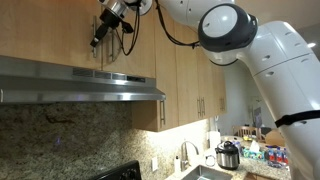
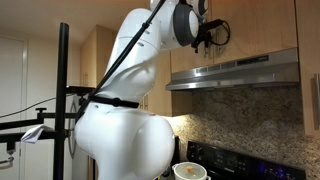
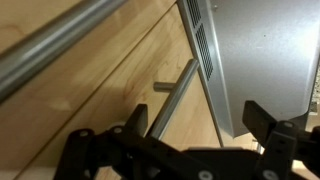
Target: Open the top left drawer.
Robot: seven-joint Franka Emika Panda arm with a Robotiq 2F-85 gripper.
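Note:
The top left drawer (image 1: 50, 28) is a short light-wood door above the range hood, with a slim silver bar handle (image 1: 103, 50) along its right edge. My gripper (image 1: 97, 40) is up against that edge. In the wrist view the handle (image 3: 170, 98) runs between my open jaws (image 3: 200, 125), close to the left finger, and nothing is gripped. A second silver bar (image 3: 50, 48) crosses the upper left of that view. In an exterior view my gripper (image 2: 205, 35) sits at the cabinet front (image 2: 260, 25), and the handle shows next to it.
A steel range hood (image 1: 80, 80) juts out just under the short doors and also shows in the wrist view (image 3: 260, 50). Taller wood doors (image 1: 190, 70) stand beside them. Below are a granite backsplash, a faucet (image 1: 183, 152), a rice cooker (image 1: 228, 155) and a pot (image 2: 190, 172).

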